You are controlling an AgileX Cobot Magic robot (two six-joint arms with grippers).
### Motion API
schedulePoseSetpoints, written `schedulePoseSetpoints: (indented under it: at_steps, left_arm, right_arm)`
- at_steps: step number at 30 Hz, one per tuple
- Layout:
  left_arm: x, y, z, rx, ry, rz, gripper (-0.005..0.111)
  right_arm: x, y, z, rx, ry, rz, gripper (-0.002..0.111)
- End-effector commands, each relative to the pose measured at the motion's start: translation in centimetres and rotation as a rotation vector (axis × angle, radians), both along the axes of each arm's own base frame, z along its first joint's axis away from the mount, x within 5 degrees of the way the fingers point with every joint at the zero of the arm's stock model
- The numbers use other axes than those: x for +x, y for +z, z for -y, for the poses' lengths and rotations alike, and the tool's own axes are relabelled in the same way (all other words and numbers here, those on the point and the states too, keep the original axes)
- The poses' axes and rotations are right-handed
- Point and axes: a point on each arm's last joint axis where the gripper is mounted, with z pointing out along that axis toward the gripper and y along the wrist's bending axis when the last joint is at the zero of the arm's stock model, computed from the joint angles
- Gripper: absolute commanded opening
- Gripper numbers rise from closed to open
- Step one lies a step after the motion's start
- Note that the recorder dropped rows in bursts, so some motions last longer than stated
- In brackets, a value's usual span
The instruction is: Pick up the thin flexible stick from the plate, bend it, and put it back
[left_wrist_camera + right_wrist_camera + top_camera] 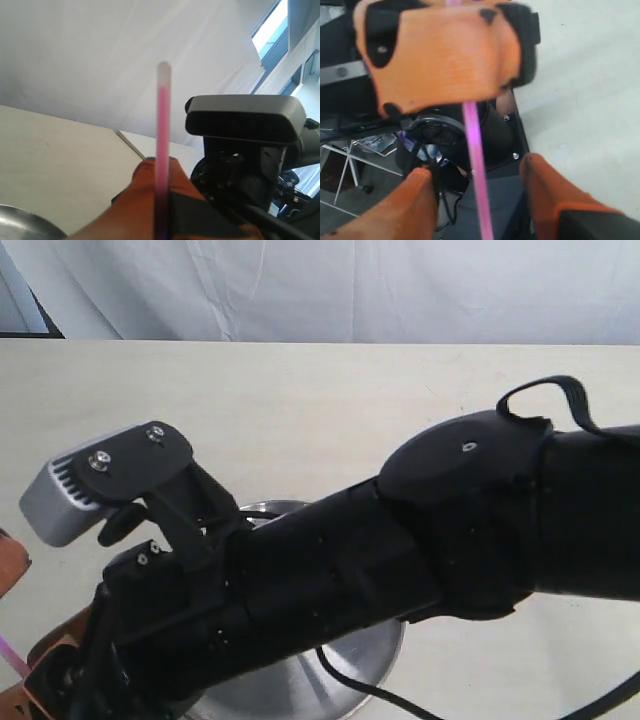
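The left gripper clamps the stick, held aloft near-left of the plate. The right gripper straddles its free length, jaws spread. It should close squarely, then bend gently to avoid kinking.

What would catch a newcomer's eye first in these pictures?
The black right arm fills the exterior view, reaching across over the plate. In the left wrist view the thin flexible stick stands out bright pink, pinched in the left gripper. The right gripper sits open on either side of it.
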Motion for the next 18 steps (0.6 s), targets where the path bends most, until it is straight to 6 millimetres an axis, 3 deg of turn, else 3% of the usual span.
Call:
schedulePoseSetpoints:
  at_steps: [1, 4, 18]
  left_arm:
    - [-0.3, 0.0, 0.1, -0.014, -0.037, 0.003, 0.000]
    - [-0.3, 0.2, 0.1, -0.055, -0.046, -0.009, 0.000]
    - [-0.5, 0.6, 0.1, -0.118, -0.080, -0.021, 0.000]
  right_arm:
    - [0.6, -0.5, -0.8, -0.018, -0.012, 0.010, 0.037]
    - [1.0, -1.2, -1.3, -0.035, -0.006, 0.026, 0.001]
    - [3.2, -4.3, -2.5, -0.148, -0.115, 0.054, 0.000]
